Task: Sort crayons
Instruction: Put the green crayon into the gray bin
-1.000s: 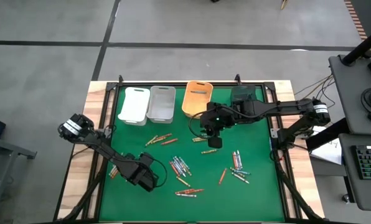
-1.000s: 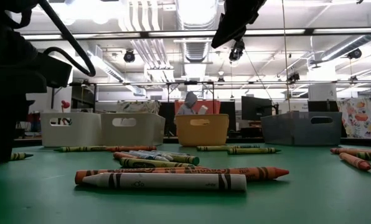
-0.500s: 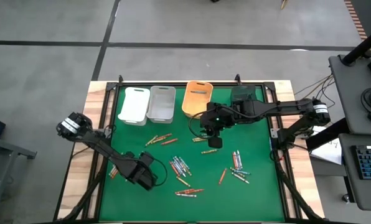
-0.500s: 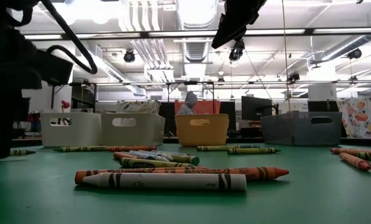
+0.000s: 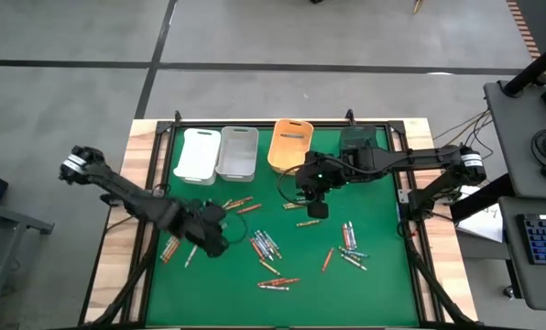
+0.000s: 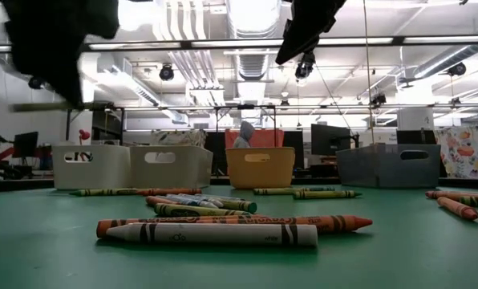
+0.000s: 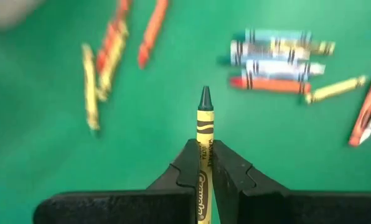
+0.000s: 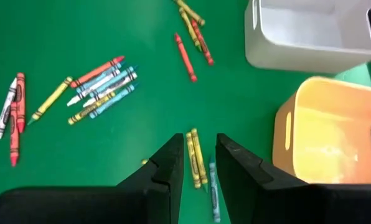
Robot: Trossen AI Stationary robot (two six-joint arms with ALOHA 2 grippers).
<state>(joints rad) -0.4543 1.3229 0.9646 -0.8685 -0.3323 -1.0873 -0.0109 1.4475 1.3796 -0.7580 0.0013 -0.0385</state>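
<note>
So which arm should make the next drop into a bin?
Probably left: the left gripper is shut on a yellow crayon. The right gripper hangs empty near the orange bin.

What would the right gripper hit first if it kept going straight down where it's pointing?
Most likely the pair of yellow crayons lying on the green mat, framed between the open right gripper; its height above them is unclear.
</note>
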